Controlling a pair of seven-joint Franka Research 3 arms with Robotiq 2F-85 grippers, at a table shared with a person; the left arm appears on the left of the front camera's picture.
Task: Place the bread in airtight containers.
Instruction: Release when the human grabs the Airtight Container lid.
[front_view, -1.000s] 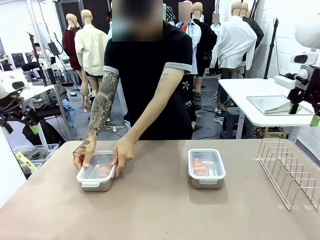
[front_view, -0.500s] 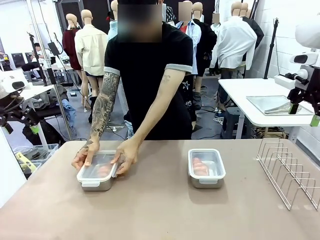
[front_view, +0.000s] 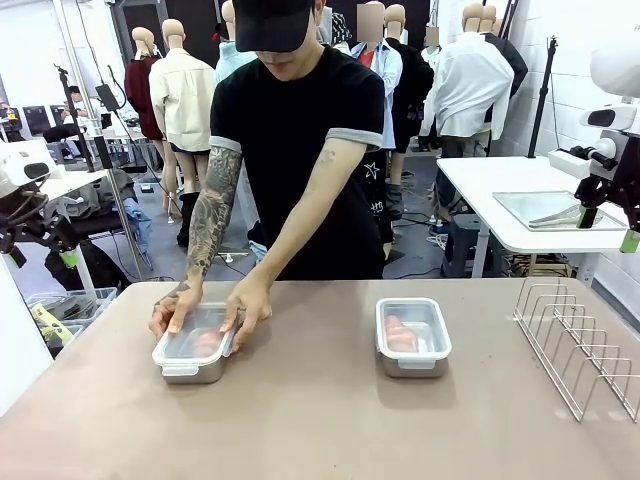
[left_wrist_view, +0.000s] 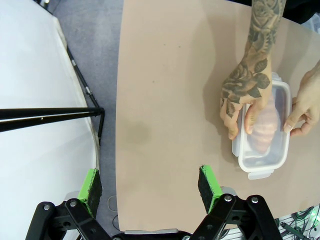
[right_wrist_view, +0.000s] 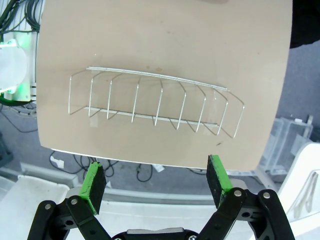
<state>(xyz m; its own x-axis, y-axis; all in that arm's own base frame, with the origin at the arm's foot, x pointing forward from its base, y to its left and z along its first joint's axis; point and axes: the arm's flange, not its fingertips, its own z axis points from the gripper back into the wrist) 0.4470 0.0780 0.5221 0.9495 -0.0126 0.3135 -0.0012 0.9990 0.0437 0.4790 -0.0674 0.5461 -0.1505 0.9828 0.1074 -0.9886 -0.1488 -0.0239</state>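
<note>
Both end effectors spread wide, idle; hands (front_view: 246, 305) pressing lid on lower-left container (front_view: 193, 348) (nearer left end effector (left_wrist_view: 150, 186)), long axis front-to-back.

Person's (front_view: 290, 130) in a black tee with grey-trimmed sleeves, black cap, tattooed forearm. Robot grippers are black with bright green pads (left_wrist_view: 207, 182).

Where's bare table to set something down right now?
Free: the middle strip between the left container and the right container; the whole near edge in front of both tins; the patch between the right container and the wire rack. Crowded: around the left container, where the person's hands press on its lid.
</note>
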